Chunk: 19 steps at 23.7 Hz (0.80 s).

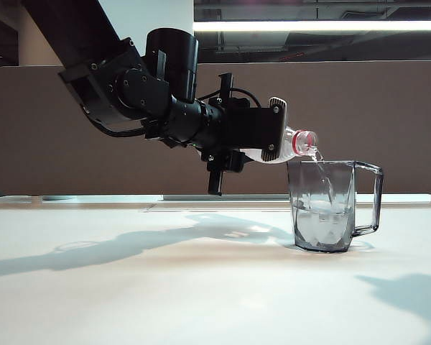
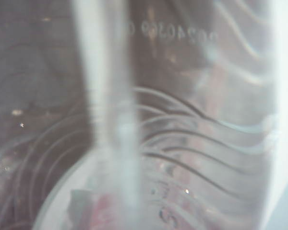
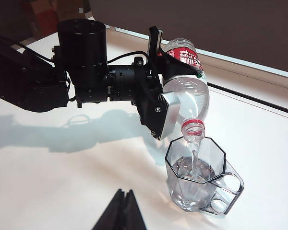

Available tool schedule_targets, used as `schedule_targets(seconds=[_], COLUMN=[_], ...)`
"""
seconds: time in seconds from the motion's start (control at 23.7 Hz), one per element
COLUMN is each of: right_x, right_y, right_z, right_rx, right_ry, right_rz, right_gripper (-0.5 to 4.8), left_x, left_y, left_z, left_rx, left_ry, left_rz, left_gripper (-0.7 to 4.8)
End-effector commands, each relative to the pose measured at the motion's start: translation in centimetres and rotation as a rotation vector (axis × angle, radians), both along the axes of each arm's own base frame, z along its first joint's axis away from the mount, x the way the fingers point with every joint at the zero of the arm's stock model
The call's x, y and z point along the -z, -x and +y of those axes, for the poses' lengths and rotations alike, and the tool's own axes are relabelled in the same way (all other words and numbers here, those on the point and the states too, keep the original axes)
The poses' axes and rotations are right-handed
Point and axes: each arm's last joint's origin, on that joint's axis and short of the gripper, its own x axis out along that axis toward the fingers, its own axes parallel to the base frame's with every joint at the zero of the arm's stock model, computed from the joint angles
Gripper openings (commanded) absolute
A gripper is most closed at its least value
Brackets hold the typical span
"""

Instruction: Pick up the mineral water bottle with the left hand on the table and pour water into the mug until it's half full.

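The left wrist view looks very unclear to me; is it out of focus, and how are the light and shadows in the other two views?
Left wrist view: the bottle fills the frame, blurred. Exterior view: a bright ceiling strip behind; the left gripper throws a long shadow on the table. Right wrist view: sharp, even light, the mug clear, the right gripper dark.

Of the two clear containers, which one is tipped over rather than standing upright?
The bottle, held in the left gripper with its neck angled down over the mug. The mug stands upright on the table, catching the water.
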Motion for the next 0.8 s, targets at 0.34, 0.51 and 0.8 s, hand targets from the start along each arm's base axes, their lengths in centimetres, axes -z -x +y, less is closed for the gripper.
schedule_targets(seconds=[0.34, 0.51, 0.8], right_x=[-0.34, -0.35, -0.35], right_y=[0.05, 0.05, 0.05], right_z=[0.00, 0.00, -0.01], right_rx=[-0.006, -0.006, -0.005], right_ry=[-0.010, -0.010, -0.009], right_rz=[-0.020, -0.021, -0.021], right_gripper=[-0.02, -0.02, -0.02], left_x=[-1.10, -1.08, -1.04], left_y=[-0.01, -0.01, 0.05], left_z=[-0.10, -0.10, -0.14], left_rx=[0.005, 0.005, -0.001], left_ry=[0.038, 0.038, 0.118], left_rz=[-0.053, -0.051, 0.033], left_gripper=[1.75, 1.74, 1.75])
